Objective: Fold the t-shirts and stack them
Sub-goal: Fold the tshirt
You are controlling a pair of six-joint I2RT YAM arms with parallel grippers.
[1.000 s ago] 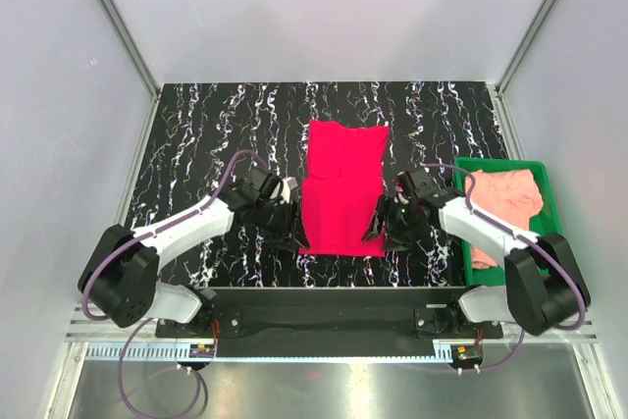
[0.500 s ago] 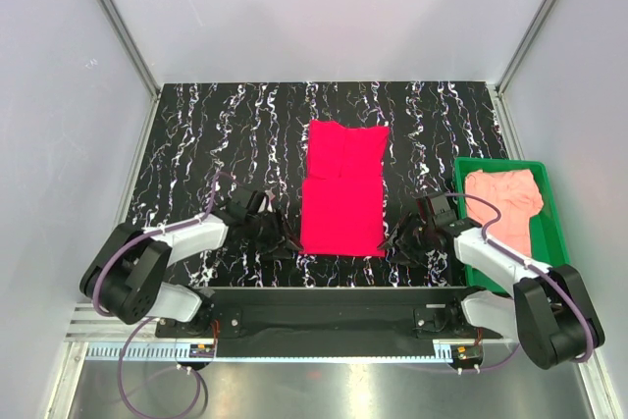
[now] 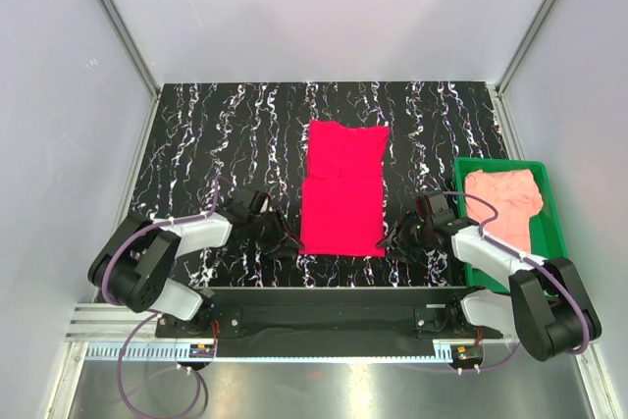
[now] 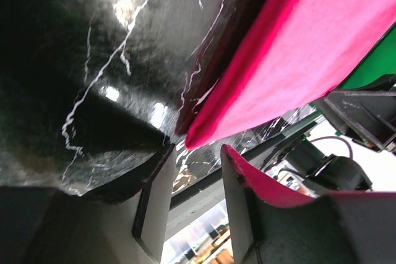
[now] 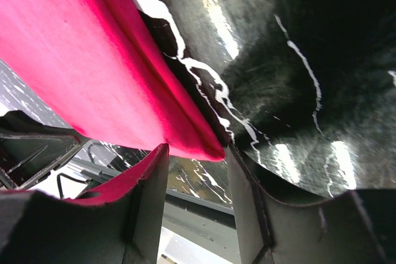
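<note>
Crimson t-shirt (image 3: 341, 189): folded to a long rectangle, flat at table (image 3: 216, 144) centre. Salmon-pink t-shirt (image 3: 502, 203): crumpled in green tray (image 3: 498, 163)

You are looking at a black tabletop (image 3: 196, 144) veined with white marbling, glossy enough to catch bright glints of light. Plain pale walls (image 3: 324, 7) close it in on three sides, with slim aluminium posts (image 3: 116, 22) running to the back corners. Along your near edge lies a metal rail (image 3: 324, 348), then a brushed steel surface (image 3: 324, 390).
</note>
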